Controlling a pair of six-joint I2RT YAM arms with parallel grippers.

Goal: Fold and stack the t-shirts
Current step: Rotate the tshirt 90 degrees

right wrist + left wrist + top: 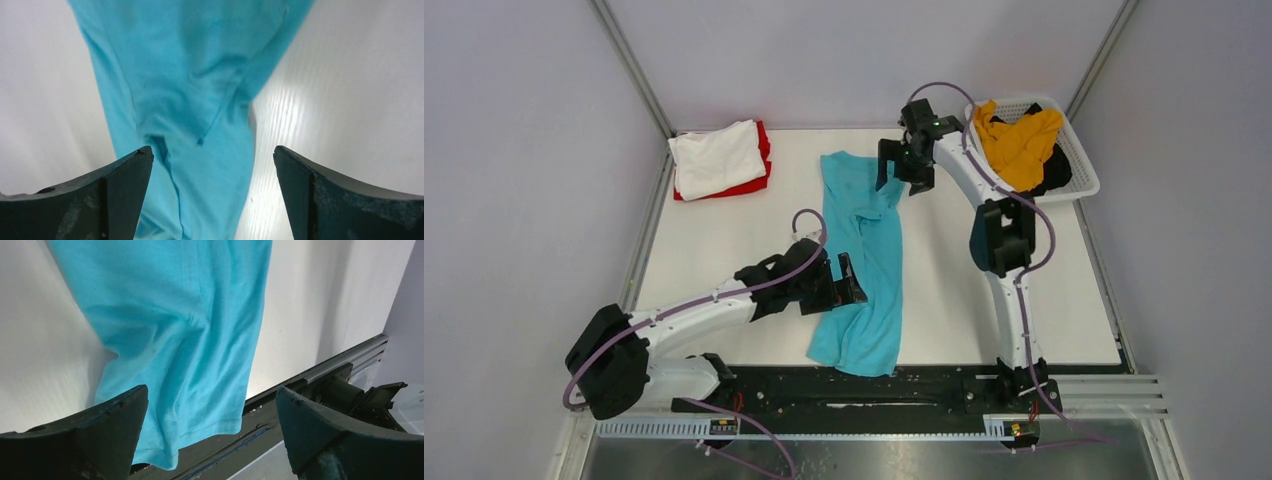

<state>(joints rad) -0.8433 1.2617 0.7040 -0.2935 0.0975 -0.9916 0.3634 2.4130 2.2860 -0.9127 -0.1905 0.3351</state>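
- The teal t-shirt (864,260) lies stretched from far to near down the middle of the white counter (724,260). It is bunched narrow and wrinkled, and its near hem reaches the counter's near edge by the black rail (854,395).
- The left jaws are spread wide with nothing between them. They sit over the left edge of the near half of the teal t-shirt (190,340). They do not touch the cloth.
- The right jaws are also spread wide and grip nothing. They hang over the right side of the far part of the teal t-shirt (200,100).
- At the far left corner, the white t-shirt (716,157) lies folded on top of the red t-shirt (744,186), which shows along its right and near edges.
- At the far right, the white mesh basket (1079,160) holds the mustard yellow t-shirt (1021,145), crumpled over the black t-shirt (1054,175).
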